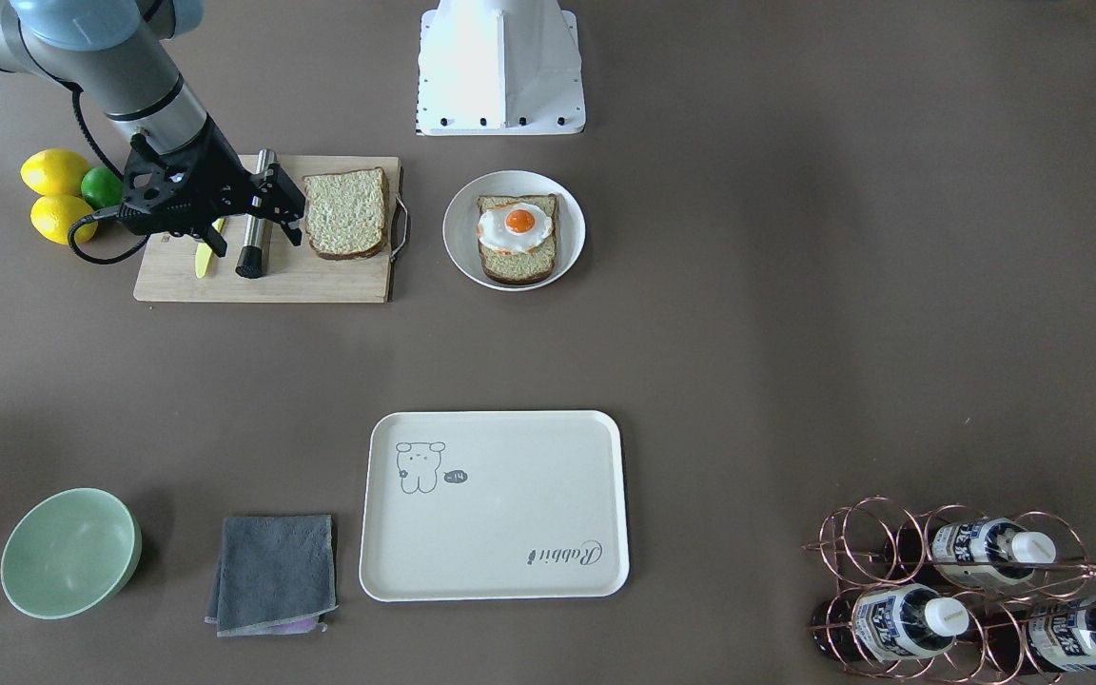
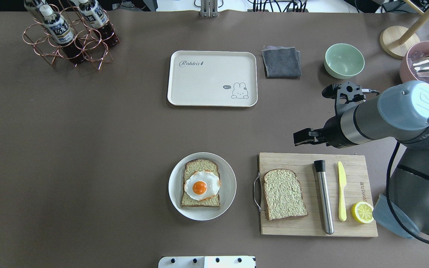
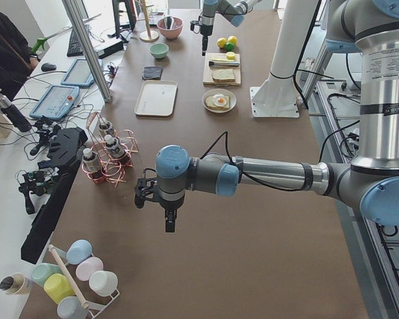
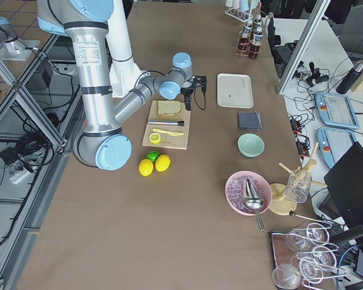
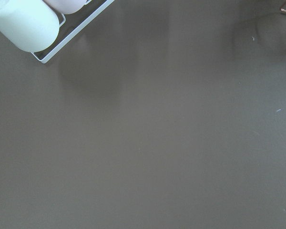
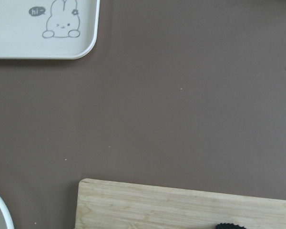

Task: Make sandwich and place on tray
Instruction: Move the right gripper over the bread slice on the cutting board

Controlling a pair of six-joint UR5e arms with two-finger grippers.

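**Sandwich in two parts, neither on the tray**

- egg [image 2: 200,185] sits on one bread slice [image 2: 199,165], both on the round white plate [image 2: 170,186]. Plate is near the robot-side edge of the desk [image 2: 88,149], about mid-length.
- second slice [image 2: 283,193] lies flat on the wooden cutting board [image 2: 352,163], same edge, toward the robot's right end. It is at the board's handle end.
- also on the board, side by side and apart from the bread: metal rod [image 2: 324,201] with a black tip, yellow knife [image 2: 342,193], lemon half [image 2: 362,212].
- tray [image 2: 210,85] is near the operators' edge, mid-length, well apart from plate and board.
- right arm [image 2: 367,123] reaches in over the board's far edge. The right jaws point down, raised above the surface, and hold nothing. In the front view they look parted.
- right wrist view: tray corner with the rabbit drawing at top, board edge at bottom, a sliver of plate rim at lower left.
- left arm [image 3: 266,174] is stretched out over the desk's left end, with the left jaws hanging between the bottle rack [image 3: 110,159] and the cup rack [image 3: 73,279]. They show only from the side, so I cannot tell whether they are parted or closed.
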